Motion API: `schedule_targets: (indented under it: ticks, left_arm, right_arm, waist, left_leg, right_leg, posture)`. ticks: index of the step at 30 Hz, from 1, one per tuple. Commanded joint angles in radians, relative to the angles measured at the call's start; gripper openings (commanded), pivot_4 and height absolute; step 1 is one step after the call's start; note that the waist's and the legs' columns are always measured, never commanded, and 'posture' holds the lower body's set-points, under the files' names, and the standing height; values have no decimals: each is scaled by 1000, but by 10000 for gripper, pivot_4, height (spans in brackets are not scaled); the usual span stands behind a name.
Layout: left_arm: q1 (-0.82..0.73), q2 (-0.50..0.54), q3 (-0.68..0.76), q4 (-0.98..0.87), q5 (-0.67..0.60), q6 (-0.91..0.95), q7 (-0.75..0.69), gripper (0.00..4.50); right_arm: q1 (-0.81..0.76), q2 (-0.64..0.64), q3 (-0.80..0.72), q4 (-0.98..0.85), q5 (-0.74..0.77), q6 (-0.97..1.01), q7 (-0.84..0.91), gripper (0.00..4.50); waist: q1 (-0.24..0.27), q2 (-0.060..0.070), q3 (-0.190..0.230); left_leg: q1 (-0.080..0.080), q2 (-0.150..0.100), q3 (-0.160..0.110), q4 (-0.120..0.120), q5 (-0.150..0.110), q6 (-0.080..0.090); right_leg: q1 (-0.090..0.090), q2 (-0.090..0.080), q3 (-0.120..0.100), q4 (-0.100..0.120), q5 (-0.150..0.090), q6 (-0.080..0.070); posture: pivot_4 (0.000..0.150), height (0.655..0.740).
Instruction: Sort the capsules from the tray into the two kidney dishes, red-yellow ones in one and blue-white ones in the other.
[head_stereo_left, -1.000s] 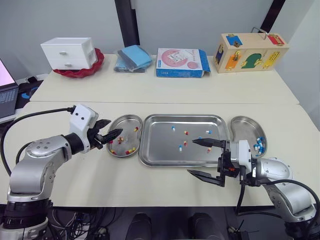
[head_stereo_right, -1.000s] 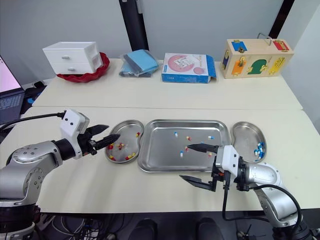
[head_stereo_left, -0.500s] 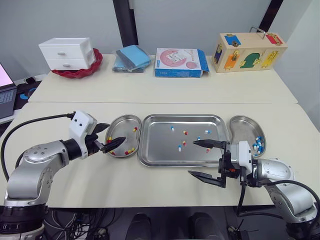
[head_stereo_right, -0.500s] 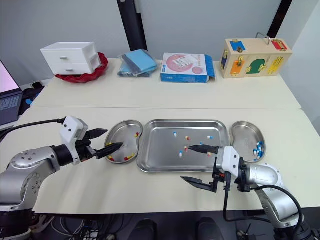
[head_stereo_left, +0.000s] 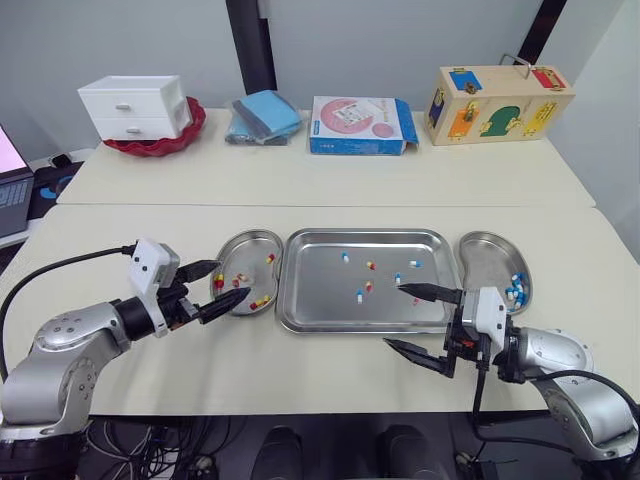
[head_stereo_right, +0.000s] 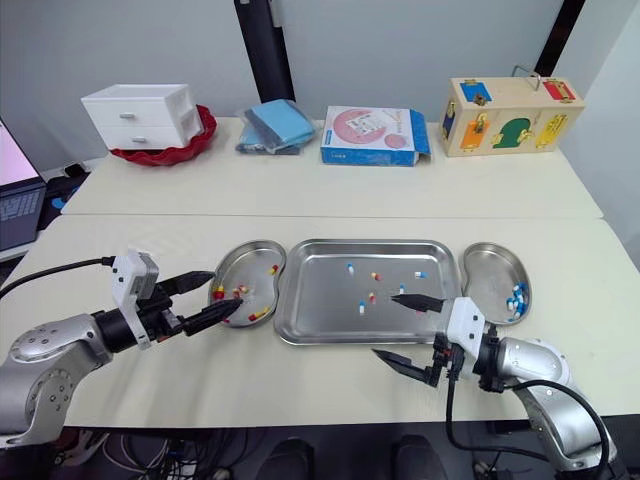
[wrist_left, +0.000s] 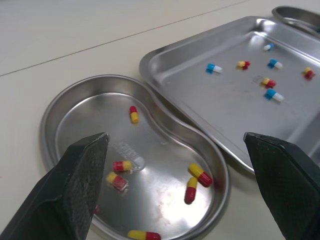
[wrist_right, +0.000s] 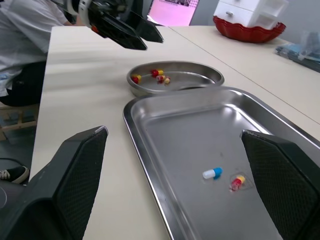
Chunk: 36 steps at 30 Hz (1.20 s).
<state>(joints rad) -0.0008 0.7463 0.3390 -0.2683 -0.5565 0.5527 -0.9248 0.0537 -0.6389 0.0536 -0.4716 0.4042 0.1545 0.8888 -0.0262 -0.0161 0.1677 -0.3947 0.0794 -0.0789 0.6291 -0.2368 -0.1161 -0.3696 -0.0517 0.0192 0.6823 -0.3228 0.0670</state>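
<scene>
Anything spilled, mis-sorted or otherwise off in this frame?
Nothing stands out. The left kidney dish holds only red-yellow capsules, the right kidney dish blue-white capsules, and the rest lie inside the tray. None lie on the table. The left end effector and right end effector are open and empty.

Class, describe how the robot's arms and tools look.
Both arms have rounded silver-grey shells and black joints. The left tool and right tool each have a white boxy block and two tapered black fingers. A black cable trails from each wrist.
</scene>
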Motion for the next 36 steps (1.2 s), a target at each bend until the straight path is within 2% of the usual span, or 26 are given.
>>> schedule_targets:
  ticks: [1,7,9,14,20,28,36]
  left_arm:
    - [39,32,41,-43,18,-93,-39,44716]
    - [211,57,100,-58,59,-199,-94,44716]
    - [282,42,135,-49,64,-220,-93,44716]
    - [412,10,171,-20,87,-289,-110,44716]
    - [499,-13,189,32,106,-382,-129,44716]
    - [536,-38,185,34,102,-438,-125,44716]
    - [426,-70,55,-92,13,-467,-194,44716]
  right_arm:
    - [48,-47,-99,-75,-6,39,-42,45000]
    - [255,-124,-353,-108,21,80,-34,45000]
    - [345,-138,-462,-63,22,66,7,45000]
    - [464,-152,-581,53,4,16,87,45000]
    - [493,-170,-618,199,-34,-53,147,45000]
    - [481,-188,-628,239,-36,-30,150,45000]
    - [530,-164,-638,197,-52,-41,143,45000]
  waist:
    - [1,0,0]
    - [3,0,0]
    - [2,0,0]
    - [0,-1,0]
    - [0,-2,0]
    - [0,-2,-1]
    - [9,-1,-1]
  left_leg:
    - [0,0,0,0,0,0]
    - [0,0,1,-1,0,0]
    - [1,0,1,-1,0,0]
    - [1,0,1,0,0,0]
    - [2,0,2,0,0,0]
    - [2,0,2,0,0,0]
    - [2,0,2,0,0,0]
  right_leg:
    - [0,0,0,0,0,0]
    - [0,0,1,-1,0,0]
    - [0,0,0,-1,0,0]
    - [1,0,1,-1,-1,-1]
    - [1,0,2,-1,-2,-2]
    - [1,0,2,-1,-3,-4]
    - [1,0,2,-1,-2,-2]
  posture:
    - [1500,7078]
    - [1500,7078]
    - [1500,7078]
    - [1500,7078]
    - [1500,7078]
    - [1500,7078]
    - [1500,7078]
